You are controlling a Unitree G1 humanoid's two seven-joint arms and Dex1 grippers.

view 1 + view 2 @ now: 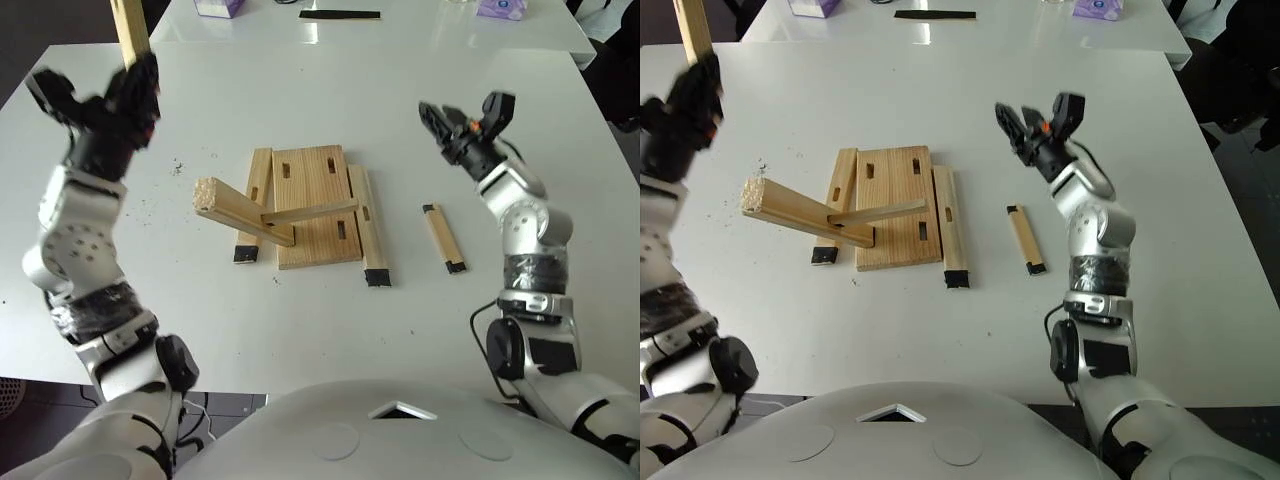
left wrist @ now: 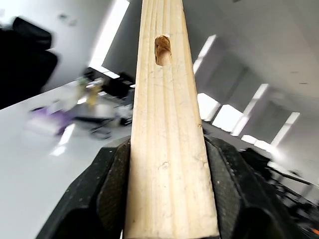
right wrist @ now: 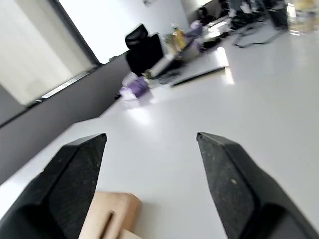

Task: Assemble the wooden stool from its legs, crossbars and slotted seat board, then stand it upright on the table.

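Observation:
The slotted seat board [image 1: 315, 205] lies flat mid-table with a leg [image 1: 254, 203] along its left side and another leg [image 1: 368, 225] along its right. A thick leg [image 1: 240, 212] with a thin crossbar [image 1: 310, 211] joined to it rests tilted over the board's left part. A short crossbar [image 1: 444, 237] lies alone to the right. My left gripper [image 1: 135, 75] is raised at the far left, shut on an upright wooden leg [image 2: 169, 124] with a drilled hole. Over the table's right side my right gripper [image 1: 465, 120] hovers open with nothing between its fingers [image 3: 79, 179].
A black strip [image 1: 340, 14] and small purple-and-white boxes [image 1: 219, 7] lie on the far table. Specks of sawdust [image 1: 165, 185] dot the white tabletop left of the parts. Bare table stretches in front of and right of the board.

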